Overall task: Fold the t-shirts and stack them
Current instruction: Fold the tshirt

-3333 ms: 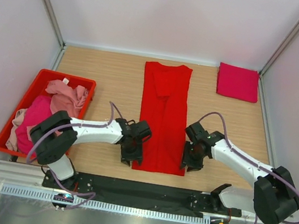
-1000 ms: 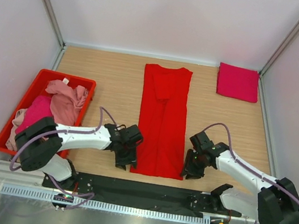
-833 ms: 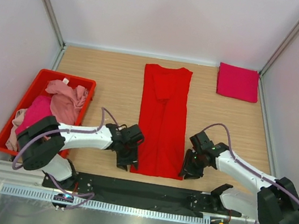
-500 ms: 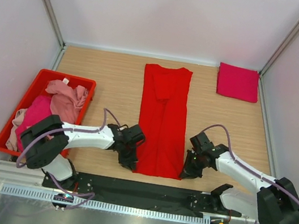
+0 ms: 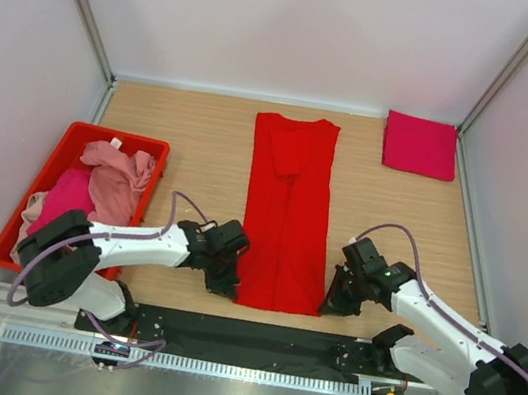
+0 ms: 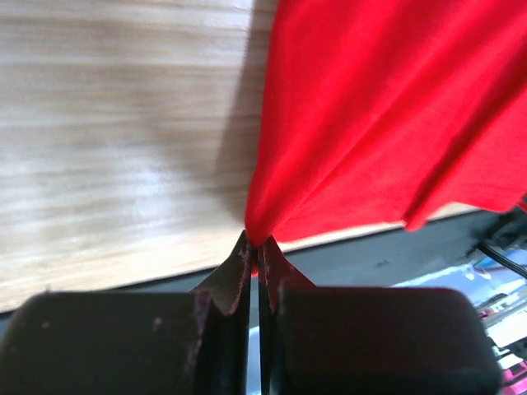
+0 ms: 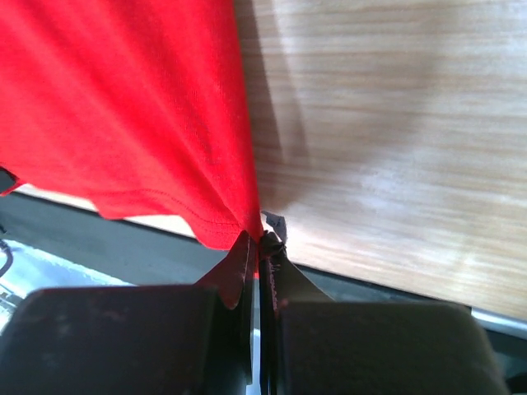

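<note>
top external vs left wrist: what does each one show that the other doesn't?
Top external only: the red bin of crumpled shirts, the folded magenta shirt in the far right corner, and the right fingers at the near right corner of the bright red shirt. Left wrist only: a close-up of the left fingers pinched shut on that shirt's near left corner. Both: the bright red shirt and the wooden table.

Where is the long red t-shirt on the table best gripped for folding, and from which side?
At its two near hem corners, each from its outer side: the red t-shirt lies as a narrow strip, hem at the near end. The left gripper and right gripper pinch exactly there.
</note>
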`<state>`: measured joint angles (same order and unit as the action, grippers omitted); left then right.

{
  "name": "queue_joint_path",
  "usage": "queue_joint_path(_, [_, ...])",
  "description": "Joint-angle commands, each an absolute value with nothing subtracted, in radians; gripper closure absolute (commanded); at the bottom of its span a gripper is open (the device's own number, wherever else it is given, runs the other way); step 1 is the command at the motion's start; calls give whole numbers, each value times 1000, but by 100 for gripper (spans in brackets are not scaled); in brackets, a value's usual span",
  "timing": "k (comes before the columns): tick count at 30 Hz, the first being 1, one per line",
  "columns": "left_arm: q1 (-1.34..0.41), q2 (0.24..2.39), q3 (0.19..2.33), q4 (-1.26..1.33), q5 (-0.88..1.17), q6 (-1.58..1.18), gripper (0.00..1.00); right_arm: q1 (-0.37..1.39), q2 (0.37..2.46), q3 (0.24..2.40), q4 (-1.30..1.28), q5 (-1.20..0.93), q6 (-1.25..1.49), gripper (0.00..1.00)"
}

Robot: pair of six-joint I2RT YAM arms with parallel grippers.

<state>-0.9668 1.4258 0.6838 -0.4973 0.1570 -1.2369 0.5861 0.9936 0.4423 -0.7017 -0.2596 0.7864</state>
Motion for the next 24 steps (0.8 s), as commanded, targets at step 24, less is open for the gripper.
queue_joint_path(24, [-508, 1736, 1431, -762, 242, -878, 100, 253, 1661, 1353, -830, -333, 491, 99])
